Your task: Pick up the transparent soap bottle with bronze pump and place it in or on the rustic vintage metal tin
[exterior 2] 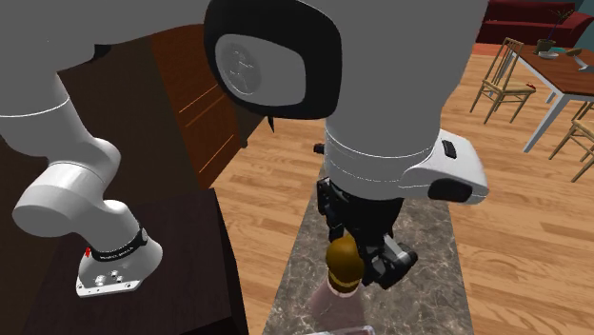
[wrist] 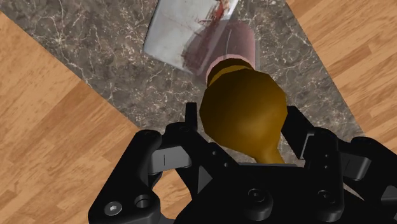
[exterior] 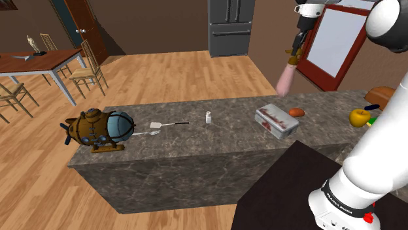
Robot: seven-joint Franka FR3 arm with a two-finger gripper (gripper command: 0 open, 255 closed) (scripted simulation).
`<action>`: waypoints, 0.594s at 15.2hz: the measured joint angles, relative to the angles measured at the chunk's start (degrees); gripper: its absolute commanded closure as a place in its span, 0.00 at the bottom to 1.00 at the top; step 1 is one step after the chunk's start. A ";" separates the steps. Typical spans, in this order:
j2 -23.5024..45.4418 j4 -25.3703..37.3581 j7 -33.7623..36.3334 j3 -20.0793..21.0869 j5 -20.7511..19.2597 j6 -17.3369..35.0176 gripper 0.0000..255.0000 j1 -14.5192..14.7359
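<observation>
My black gripper (exterior: 295, 55) hangs high over the counter's right part, shut on the bronze pump (wrist: 245, 114) of the soap bottle. The see-through, pinkish bottle body (exterior: 286, 80) dangles below the fingers, tilted a little. In the wrist view the fingers (wrist: 294, 124) clasp the pump on both sides, and the bottle body (wrist: 232, 51) points down at the counter. The metal tin (exterior: 278, 119), a grey box with red marks on its lid, lies on the counter under and slightly in front of the bottle. The tin (wrist: 184, 28) sits just beyond the bottle's base. The pump (exterior 2: 343, 259) also shows beside the gripper (exterior 2: 366, 257).
On the marble counter (exterior: 196, 147) stand a brown submarine model (exterior: 98, 129), a white spatula (exterior: 160, 126), a small white bottle (exterior: 209, 118), an orange item (exterior: 297, 112) behind the tin and a yellow apple (exterior: 359, 117). A red-framed board (exterior: 340, 42) leans behind the gripper.
</observation>
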 measured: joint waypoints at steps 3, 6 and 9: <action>5.93 8.78 -4.27 -1.37 3.23 -3.96 1.00 -3.59; 6.99 9.47 -5.44 -1.61 3.84 -3.84 1.00 -4.44; 6.95 7.51 -5.74 -1.59 3.86 -1.96 1.00 -4.37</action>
